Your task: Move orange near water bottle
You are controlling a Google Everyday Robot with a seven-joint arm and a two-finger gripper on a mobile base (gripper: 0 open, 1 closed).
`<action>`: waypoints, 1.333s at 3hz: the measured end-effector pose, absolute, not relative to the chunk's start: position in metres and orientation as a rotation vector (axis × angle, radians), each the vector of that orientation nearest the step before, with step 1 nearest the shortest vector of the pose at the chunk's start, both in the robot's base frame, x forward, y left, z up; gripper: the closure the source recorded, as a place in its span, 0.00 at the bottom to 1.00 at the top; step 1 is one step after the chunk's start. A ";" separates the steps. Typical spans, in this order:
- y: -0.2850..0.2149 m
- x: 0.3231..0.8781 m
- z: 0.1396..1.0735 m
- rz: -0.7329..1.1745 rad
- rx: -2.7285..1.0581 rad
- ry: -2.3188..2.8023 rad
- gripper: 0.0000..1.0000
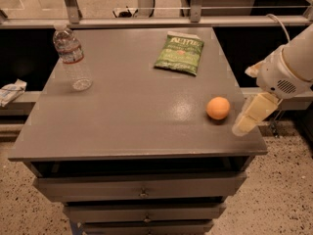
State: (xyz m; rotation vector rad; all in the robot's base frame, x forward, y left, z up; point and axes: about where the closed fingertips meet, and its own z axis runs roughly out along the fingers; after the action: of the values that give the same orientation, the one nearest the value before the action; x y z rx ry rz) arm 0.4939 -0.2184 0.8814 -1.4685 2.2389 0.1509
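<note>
The orange (218,107) lies on the grey table top (132,106) near its right front edge. The water bottle (71,56) stands upright at the far left of the table, clear with a white cap and a red-and-white label. My gripper (248,119) hangs from the white arm (288,67) at the right edge of the table. It is just right of the orange, a short gap away, and low near the table surface. It holds nothing that I can see.
A green chip bag (179,53) lies flat at the back middle-right of the table. Drawers (142,192) sit under the table top. A metal rail (146,21) runs behind the table. A white cloth (11,91) lies on a ledge at the left.
</note>
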 end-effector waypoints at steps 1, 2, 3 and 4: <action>-0.211 0.507 0.866 0.240 -1.394 2.230 0.00; -0.206 0.514 0.855 0.297 -1.343 2.218 0.00; -0.201 0.518 0.848 0.334 -1.310 2.198 0.16; -0.195 0.521 0.843 0.365 -1.274 2.185 0.47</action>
State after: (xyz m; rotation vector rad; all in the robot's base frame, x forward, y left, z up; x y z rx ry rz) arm 0.5207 -0.1950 0.8434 -1.2744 2.1850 0.3646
